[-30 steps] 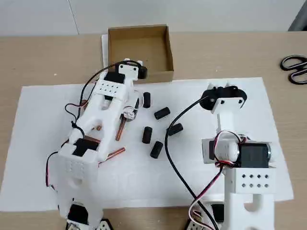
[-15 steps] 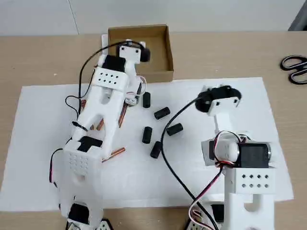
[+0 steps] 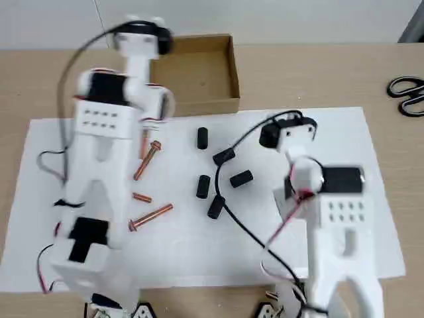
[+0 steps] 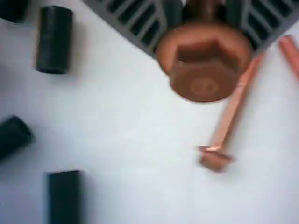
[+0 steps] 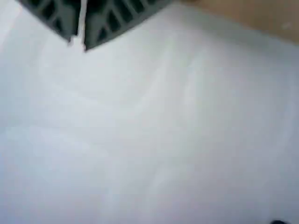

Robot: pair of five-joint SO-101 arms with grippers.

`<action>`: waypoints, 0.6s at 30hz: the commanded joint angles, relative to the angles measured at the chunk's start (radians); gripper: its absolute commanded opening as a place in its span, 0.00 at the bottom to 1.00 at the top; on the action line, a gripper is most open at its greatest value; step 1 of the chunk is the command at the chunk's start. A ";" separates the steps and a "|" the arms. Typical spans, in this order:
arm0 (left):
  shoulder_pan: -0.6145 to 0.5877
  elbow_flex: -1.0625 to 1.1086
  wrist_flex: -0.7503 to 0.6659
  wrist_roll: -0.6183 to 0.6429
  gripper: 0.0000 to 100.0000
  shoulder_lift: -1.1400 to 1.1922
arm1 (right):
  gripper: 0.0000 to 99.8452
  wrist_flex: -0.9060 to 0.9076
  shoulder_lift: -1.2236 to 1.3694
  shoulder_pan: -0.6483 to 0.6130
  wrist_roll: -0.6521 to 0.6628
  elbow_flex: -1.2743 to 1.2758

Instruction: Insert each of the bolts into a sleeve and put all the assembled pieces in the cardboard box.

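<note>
My left gripper (image 4: 203,21) is shut on a copper bolt (image 4: 204,65), whose hex head faces the camera. In the high view that gripper (image 3: 147,129) hangs above the white sheet just in front of the cardboard box (image 3: 228,74). Four more bolts lie on the sheet (image 3: 147,159) (image 3: 141,197) (image 3: 151,217). Several black sleeves (image 3: 203,186) lie loose mid-sheet, some also under the left wrist (image 4: 54,39). Right of the sleeves my right gripper (image 3: 283,132) is over bare sheet, its fingers (image 5: 60,21) shut with nothing between them.
The white foam sheet (image 3: 344,139) covers most of the wooden table. Scissors (image 3: 407,93) lie at the far right edge. A black cable (image 3: 228,205) from the right arm loops past the sleeves.
The left arm has risen and swung left, away from the sleeves, carrying a bolt up off the sheet. The right arm has shifted left toward the sleeves.
</note>
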 commanded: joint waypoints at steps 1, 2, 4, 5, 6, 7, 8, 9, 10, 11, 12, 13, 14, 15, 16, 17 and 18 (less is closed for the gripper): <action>-0.103 0.036 0.018 -0.032 0.00 -0.103 | 0.01 0.044 0.168 -0.070 -0.126 -0.189; -0.124 0.061 0.018 -0.035 0.00 -0.117 | 0.01 0.044 0.208 -0.087 -0.153 -0.232; -0.155 0.117 0.018 -0.037 0.00 -0.140 | 0.01 0.041 0.285 -0.113 -0.190 -0.305; -0.166 0.147 0.018 -0.037 0.00 -0.152 | 0.01 0.039 0.320 -0.127 -0.183 -0.334; -0.175 0.179 0.018 -0.038 0.00 -0.164 | 0.01 0.036 0.352 -0.145 -0.158 -0.362; -0.183 0.208 0.018 -0.040 0.00 -0.176 | 0.01 0.036 0.377 -0.165 -0.130 -0.388; -0.192 0.237 0.018 -0.041 0.00 -0.189 | 0.01 0.035 0.403 -0.185 -0.103 -0.413; -0.199 0.265 0.018 -0.051 0.00 -0.203 | 0.01 0.035 0.427 -0.200 -0.071 -0.437; -0.206 0.289 0.018 -0.063 0.00 -0.215 | 0.01 0.035 0.447 -0.213 -0.038 -0.457; -0.210 0.312 0.017 -0.072 0.00 -0.227 | 0.01 0.033 0.467 -0.220 -0.002 -0.477; -0.212 0.335 0.017 -0.078 0.00 -0.236 | 0.01 0.030 0.486 -0.226 0.032 -0.496; -0.216 0.355 0.017 -0.087 0.00 -0.247 | 0.01 0.022 0.506 -0.228 0.054 -0.512; -0.218 0.375 0.017 -0.095 0.00 -0.256 | 0.01 0.019 0.526 -0.228 0.066 -0.531; -0.219 0.392 0.017 -0.095 0.00 -0.261 | 0.01 0.019 0.545 -0.229 0.064 -0.552; -0.221 0.404 0.017 -0.097 0.00 -0.264 | 0.01 0.021 0.565 -0.232 0.061 -0.569; -0.226 0.417 0.017 -0.097 0.00 -0.265 | 0.01 0.024 0.588 -0.240 0.046 -0.585; -0.230 0.424 0.017 -0.097 0.00 -0.265 | 0.01 0.027 0.608 -0.252 0.023 -0.595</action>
